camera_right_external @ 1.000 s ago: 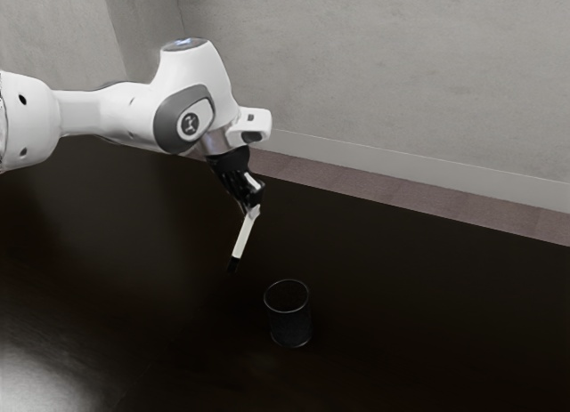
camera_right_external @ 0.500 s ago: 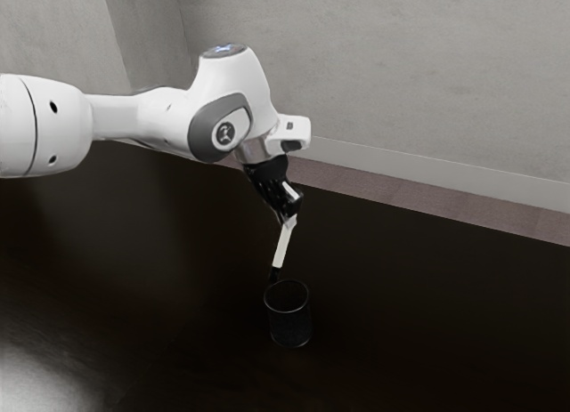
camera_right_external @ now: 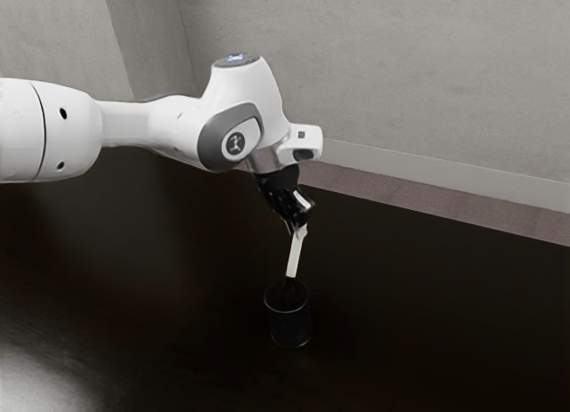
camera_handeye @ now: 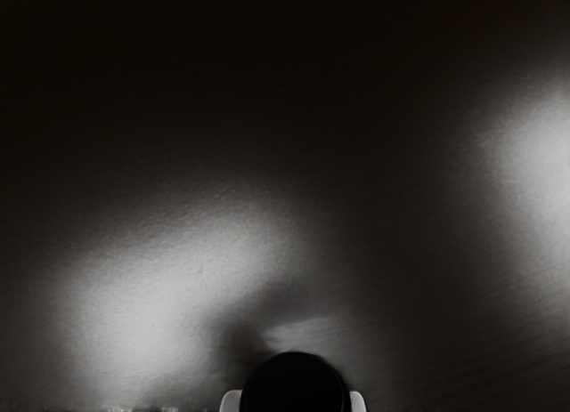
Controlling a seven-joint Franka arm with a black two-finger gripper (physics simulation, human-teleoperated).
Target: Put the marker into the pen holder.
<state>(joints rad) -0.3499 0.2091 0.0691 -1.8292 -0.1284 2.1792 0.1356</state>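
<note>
In the exterior view my gripper (camera_right_external: 300, 227) is shut on the upper end of the white marker (camera_right_external: 295, 254), which hangs slightly tilted with its black end down. That end overlaps the far rim of the dark pen holder (camera_right_external: 291, 327), which stands upright on the table; whether it dips inside the mouth I cannot tell. At the wrist view's lower edge, the gripper (camera_handeye: 295, 400) shows pale fingertips (camera_handeye: 232, 401) on both sides of a round black shape, seemingly the marker's near end (camera_handeye: 295, 385).
The dark table (camera_right_external: 427, 314) surrounds the holder, with a pale wall behind its far edge. Bright reflections lie on the tabletop (camera_handeye: 160, 296) in the wrist view.
My arm has carried the marker toward the exterior view's right and slightly down, from beside the pen holder to its mouth in that view. The holder has stayed put.
</note>
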